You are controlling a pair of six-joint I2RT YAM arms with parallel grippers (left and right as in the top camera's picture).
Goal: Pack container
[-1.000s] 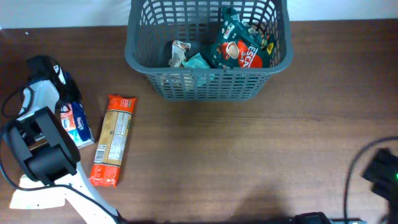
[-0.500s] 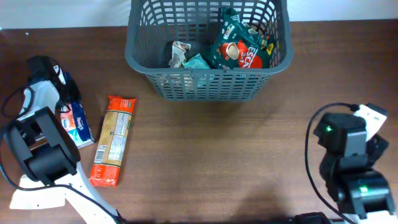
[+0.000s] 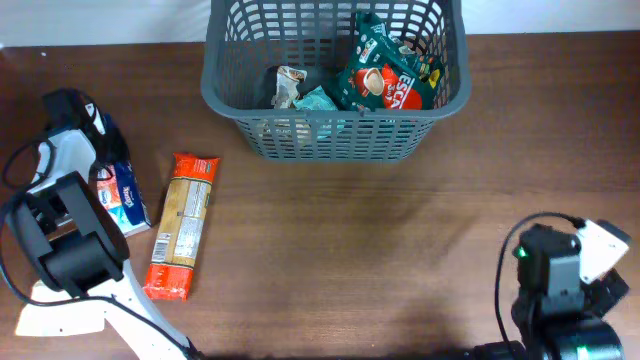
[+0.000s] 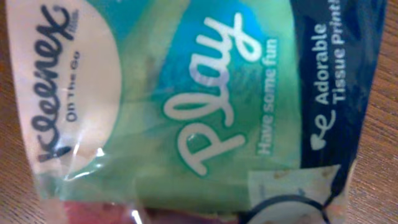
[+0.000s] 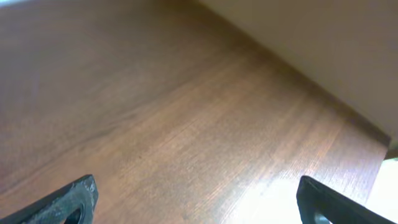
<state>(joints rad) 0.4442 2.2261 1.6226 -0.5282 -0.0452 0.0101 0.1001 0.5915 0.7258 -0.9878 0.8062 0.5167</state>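
The container, a dark grey slotted basket point(image 3: 330, 135), stands at the back centre and holds a green and red bag point(image 3: 385, 75) and small packets point(image 3: 300, 92). A Kleenex tissue packet point(image 3: 122, 197) lies at the left, and an orange pasta packet point(image 3: 182, 225) lies beside it. My left gripper point(image 3: 105, 160) grips the tissue packet's far end. The tissue packet point(image 4: 186, 106) fills the left wrist view, so the fingers are hidden. My right gripper point(image 5: 199, 205) is open and empty over bare wood. The right arm point(image 3: 556, 285) is at the front right.
The brown wooden table point(image 3: 380, 250) lies between the basket and the right arm. The left arm's base point(image 3: 65, 245) and a cable are at the front left. The table's far edge and a pale wall point(image 5: 323, 43) show in the right wrist view.
The right arm came in from the right edge, then moved lower. The left arm and the packets have not moved.
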